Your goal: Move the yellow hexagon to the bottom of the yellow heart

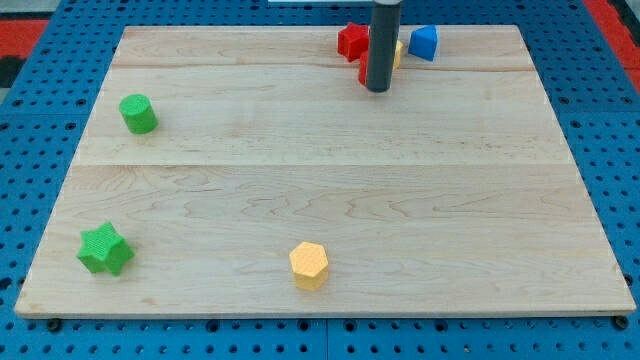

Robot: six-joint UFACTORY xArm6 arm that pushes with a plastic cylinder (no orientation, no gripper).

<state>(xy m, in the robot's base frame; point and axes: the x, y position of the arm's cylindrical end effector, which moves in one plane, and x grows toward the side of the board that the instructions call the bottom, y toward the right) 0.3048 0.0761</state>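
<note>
The yellow hexagon sits near the view's bottom, a little left of centre. A sliver of a yellow block, probably the yellow heart, shows at the view's top, mostly hidden behind my rod. My tip rests on the board at the view's top, right of centre, just below that cluster of blocks. The tip is far from the yellow hexagon, up and to its right.
A red star-like block and a blue block flank the rod at the view's top. Another red piece peeks beside the rod. A green cylinder is at the left, a green star at the bottom left.
</note>
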